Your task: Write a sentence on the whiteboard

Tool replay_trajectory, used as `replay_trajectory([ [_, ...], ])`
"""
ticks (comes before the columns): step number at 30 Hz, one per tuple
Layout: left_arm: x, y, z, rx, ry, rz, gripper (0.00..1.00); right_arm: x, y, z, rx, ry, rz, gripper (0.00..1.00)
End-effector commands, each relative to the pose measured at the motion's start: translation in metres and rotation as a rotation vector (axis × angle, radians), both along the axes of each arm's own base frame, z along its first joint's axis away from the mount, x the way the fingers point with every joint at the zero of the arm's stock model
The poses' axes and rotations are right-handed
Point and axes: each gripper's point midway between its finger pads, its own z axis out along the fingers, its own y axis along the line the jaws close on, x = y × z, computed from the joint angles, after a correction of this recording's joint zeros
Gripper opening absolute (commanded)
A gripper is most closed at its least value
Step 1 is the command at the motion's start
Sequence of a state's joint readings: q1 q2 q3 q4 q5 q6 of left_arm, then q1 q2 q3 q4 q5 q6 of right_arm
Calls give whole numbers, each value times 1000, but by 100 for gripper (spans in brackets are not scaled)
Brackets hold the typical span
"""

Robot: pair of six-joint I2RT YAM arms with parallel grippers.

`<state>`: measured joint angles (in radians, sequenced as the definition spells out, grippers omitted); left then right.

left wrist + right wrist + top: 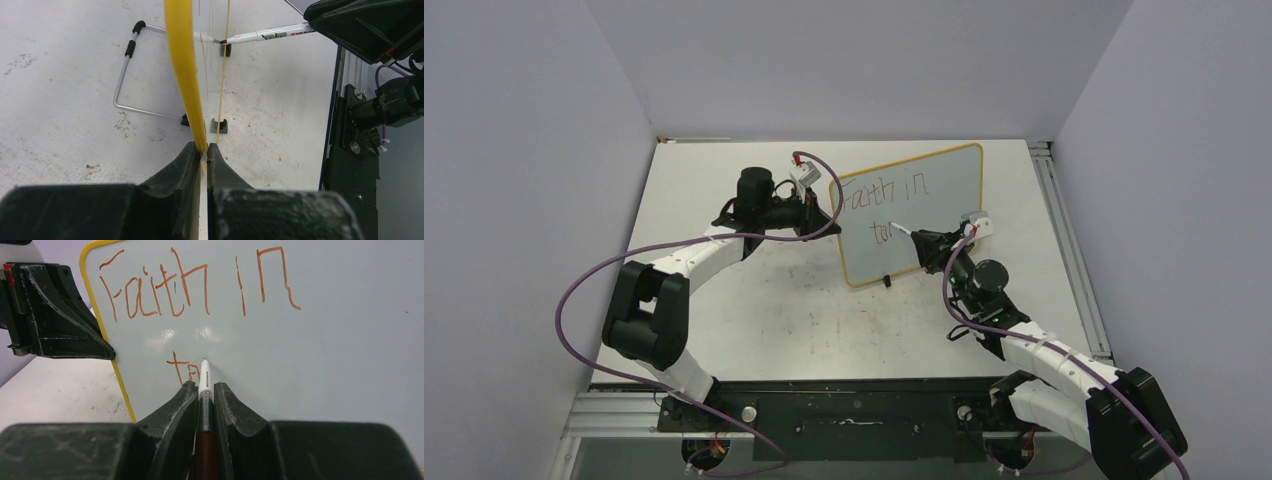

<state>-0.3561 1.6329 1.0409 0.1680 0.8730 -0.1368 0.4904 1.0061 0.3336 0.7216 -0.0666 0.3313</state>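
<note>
Toward the back of the scuffed white table (754,300), the whiteboard (949,195) is stood upright, its glossy face rimmed by a thin yellow frame with rounded corners. Its left edge is pinched by the left gripper (204,149). A white marker (204,374) is clamped in the right gripper (204,388), tip at the board. Of the sentence (190,290), "Faith in" is legible in reddish-orange strokes, with "to" and the start of a third letter beneath.

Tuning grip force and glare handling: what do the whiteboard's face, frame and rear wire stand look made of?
Whiteboard face: smooth glossy white coating, glare spots show; core unclear. Frame: even yellow, slightly shiny; painted wood or plastic, can't tell. Wire stand: bent silvery rod, likely metal, with black rubbery-looking sleeves.
</note>
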Motion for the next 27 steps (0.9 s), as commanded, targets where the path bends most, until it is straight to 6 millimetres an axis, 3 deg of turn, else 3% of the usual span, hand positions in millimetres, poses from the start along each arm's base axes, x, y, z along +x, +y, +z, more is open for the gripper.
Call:
replay_trajectory([
  [1, -1, -5, 12, -18, -17, -39, 0, 10, -7, 27, 23, -76, -55, 5],
  [17, -1, -5, 11, -18, -16, -39, 0, -13, -14, -31, -17, 74, -38, 5],
  [21, -1, -5, 11, -17, -15, -39, 0, -9, -14, -22, -15, 52, -49, 5],
  [27, -1, -6, 10, -17, -14, -40, 0, 2, -12, 15, 31, -34, -60, 5],
])
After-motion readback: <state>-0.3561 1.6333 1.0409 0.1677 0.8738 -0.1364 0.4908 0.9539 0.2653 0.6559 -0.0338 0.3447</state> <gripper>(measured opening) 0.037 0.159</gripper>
